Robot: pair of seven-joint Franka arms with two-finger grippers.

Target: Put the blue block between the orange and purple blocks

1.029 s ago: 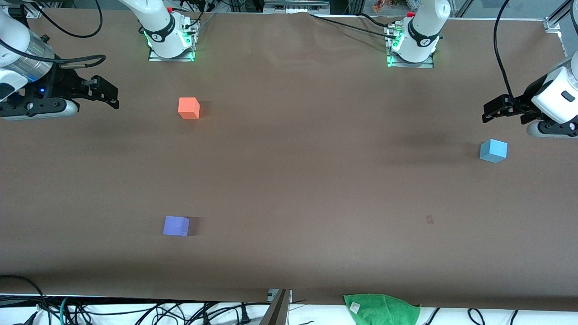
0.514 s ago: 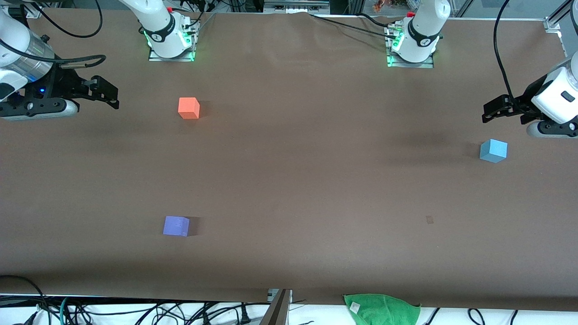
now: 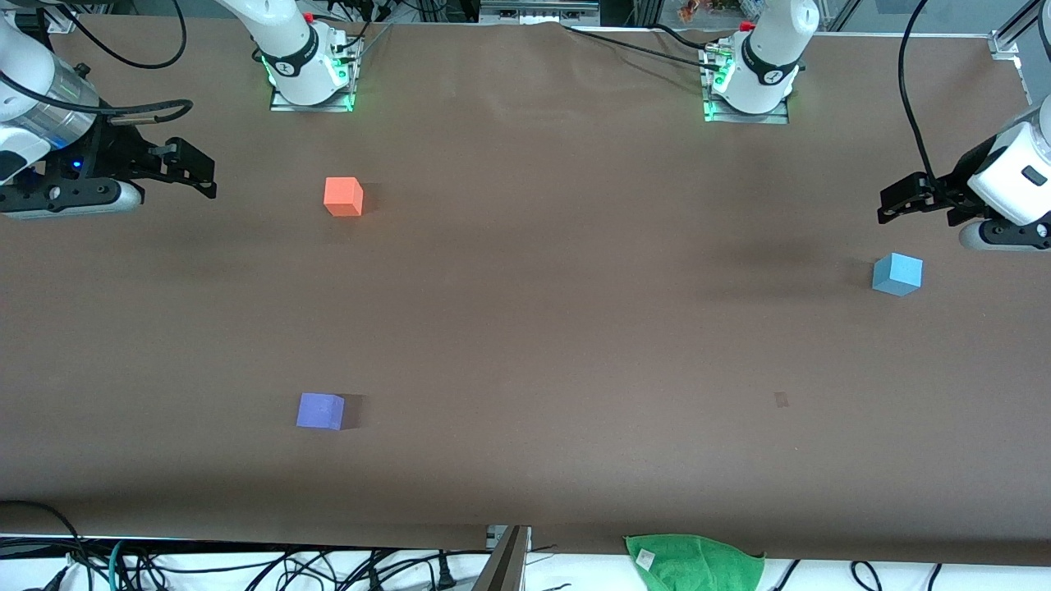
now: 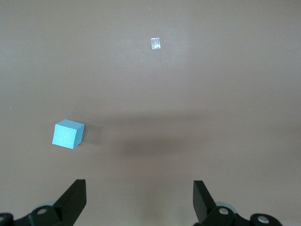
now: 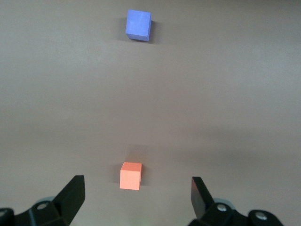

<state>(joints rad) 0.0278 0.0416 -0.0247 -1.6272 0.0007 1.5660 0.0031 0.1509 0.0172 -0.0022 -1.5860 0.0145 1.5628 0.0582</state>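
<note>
Your left wrist view shows the left gripper (image 4: 138,197) with jaws apart and empty, the blue block (image 4: 67,134) on bare bench (image 3: 542,328) ahead of them. The front view places that matte cube (image 3: 897,274) at the left arm's end, well apart from the orange block (image 3: 343,197) and purple block (image 3: 320,411). The right gripper (image 5: 136,195) hangs open at its own end.

On the worktop (image 3: 525,328), the orange block (image 3: 343,197) sits toward the right arm's end, with the purple block (image 3: 320,410) nearer the front camera than it and well apart. The blue block (image 3: 897,274) lies toward the left arm's end, far from both.
</note>
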